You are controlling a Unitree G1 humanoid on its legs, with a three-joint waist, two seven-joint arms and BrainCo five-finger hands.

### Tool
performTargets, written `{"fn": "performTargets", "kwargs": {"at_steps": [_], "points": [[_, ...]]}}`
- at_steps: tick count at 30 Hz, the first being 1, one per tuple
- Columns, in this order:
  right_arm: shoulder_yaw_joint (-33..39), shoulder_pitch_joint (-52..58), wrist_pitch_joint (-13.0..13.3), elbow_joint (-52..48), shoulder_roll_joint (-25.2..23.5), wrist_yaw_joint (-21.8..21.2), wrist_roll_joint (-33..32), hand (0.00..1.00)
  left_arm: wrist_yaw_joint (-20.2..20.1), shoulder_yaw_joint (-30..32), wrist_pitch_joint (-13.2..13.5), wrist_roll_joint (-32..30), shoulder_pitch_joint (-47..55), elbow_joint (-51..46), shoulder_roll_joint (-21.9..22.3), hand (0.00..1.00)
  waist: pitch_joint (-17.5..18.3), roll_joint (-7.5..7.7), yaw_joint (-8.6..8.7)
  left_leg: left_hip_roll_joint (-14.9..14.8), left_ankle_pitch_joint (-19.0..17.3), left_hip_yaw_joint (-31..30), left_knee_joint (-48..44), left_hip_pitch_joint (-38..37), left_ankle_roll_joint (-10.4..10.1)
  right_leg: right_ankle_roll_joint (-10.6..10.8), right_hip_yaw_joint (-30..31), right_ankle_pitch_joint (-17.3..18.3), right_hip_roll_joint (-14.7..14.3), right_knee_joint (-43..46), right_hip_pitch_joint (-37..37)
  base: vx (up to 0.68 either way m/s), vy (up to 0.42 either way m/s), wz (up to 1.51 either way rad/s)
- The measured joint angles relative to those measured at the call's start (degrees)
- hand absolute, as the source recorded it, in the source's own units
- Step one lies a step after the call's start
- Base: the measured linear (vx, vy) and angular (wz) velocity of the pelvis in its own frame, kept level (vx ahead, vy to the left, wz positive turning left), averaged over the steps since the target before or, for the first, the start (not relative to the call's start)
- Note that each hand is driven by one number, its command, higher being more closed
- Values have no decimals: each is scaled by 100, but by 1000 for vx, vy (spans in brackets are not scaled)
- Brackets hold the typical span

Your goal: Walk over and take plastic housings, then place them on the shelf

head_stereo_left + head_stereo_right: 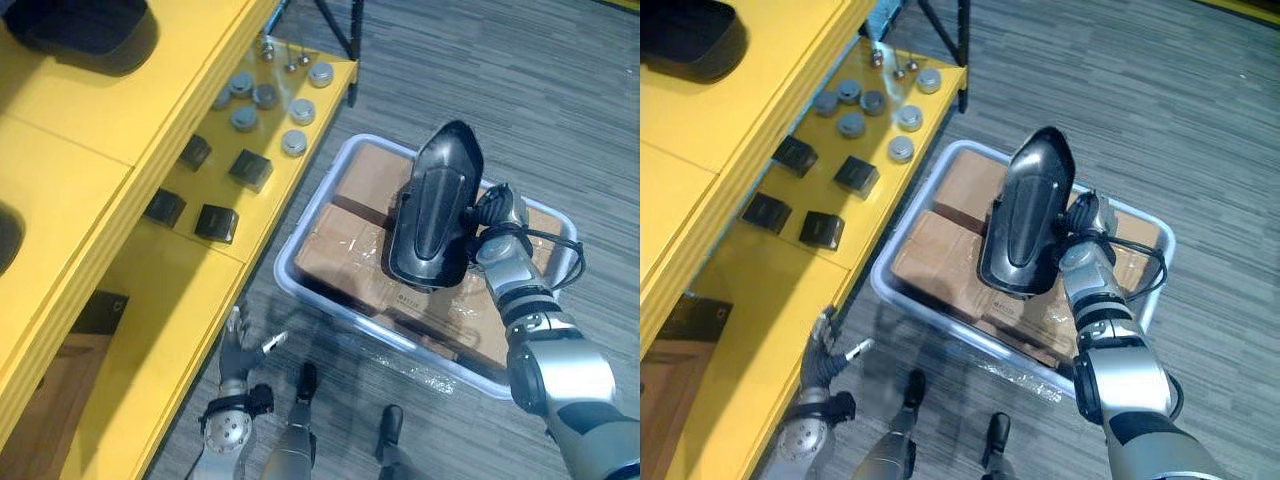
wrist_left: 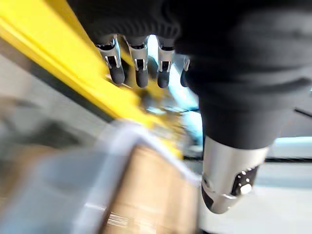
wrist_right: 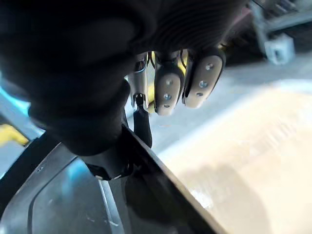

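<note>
Gripping black housing (image 1: 432, 215) in right hand (image 1: 497, 212) | over bin (image 1: 283, 270) | left hand (image 1: 237, 347) loose, uncurled

A: Right hand (image 1: 495, 212): fingers mostly hidden behind the plastic housing (image 1: 435, 205) in both eye views.

B: Noted. It also covers part of the cardboard boxes (image 1: 345, 235). The second dark housing (image 1: 85, 30) on the yellow shelf (image 1: 60, 190) is cut by the top edge. Small metal parts (image 1: 285, 55) are too small to identify.
</note>
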State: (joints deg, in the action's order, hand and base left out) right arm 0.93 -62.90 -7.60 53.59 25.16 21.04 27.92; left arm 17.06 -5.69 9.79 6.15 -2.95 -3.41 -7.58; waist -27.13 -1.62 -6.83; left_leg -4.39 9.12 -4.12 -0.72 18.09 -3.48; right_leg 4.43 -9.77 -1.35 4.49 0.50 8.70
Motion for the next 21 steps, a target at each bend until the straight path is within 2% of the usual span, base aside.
{"fn": "performTargets", "kwargs": {"at_steps": [3,4,9,12,14,16,21], "points": [[-255,284,13,-442,-4,37,220,100,-106,-239,14,461,-712,24,-75,0,85,0,33,-13,7,100,65,-96,-4,0,102,0,1,-9,-31,0,4,-15],[-740,525,154,-1501,-171,96,518,100,-281,-735,-5,1794,-2205,985,-297,0,264,-1,306,-61,70,146,149,-188,-47,-33,143,-24,-34,-13,-63,-64,17,-20],[-833,773,189,-1761,-266,150,639,100,-336,-843,0,1969,-2287,1307,-336,0,545,5,310,-144,161,204,281,-209,-112,-91,175,-64,-111,-14,13,-55,7,-7],[-1172,1162,219,-2964,-812,325,675,100,-329,-1599,-119,2759,-3253,2419,-548,0,622,29,344,-222,312,329,567,-448,-139,-125,283,-87,-176,-14,-30,-43,-10,-19],[-1409,1280,347,-3319,-1131,375,719,100,-318,-1689,-211,2951,-3381,2557,-403,0,720,49,466,-225,311,373,567,-507,-139,-129,312,-91,-175,-20,-70,-27,15,-14],[-1516,1511,399,-3541,-1233,434,721,100,-280,-1808,-241,3002,-3381,2623,-255,0,914,56,484,-233,311,380,568,-526,-139,-132,319,-93,-184,-26,-86,-9,10,-2],[-1654,2166,399,-4052,-1488,516,717,100,-116,-1854,-278,3235,-3367,2775,-224,0,1319,70,529,-279,295,384,571,-657,-160,-210,315,-168,-234,-205,-285,-22,9,-1]]}}
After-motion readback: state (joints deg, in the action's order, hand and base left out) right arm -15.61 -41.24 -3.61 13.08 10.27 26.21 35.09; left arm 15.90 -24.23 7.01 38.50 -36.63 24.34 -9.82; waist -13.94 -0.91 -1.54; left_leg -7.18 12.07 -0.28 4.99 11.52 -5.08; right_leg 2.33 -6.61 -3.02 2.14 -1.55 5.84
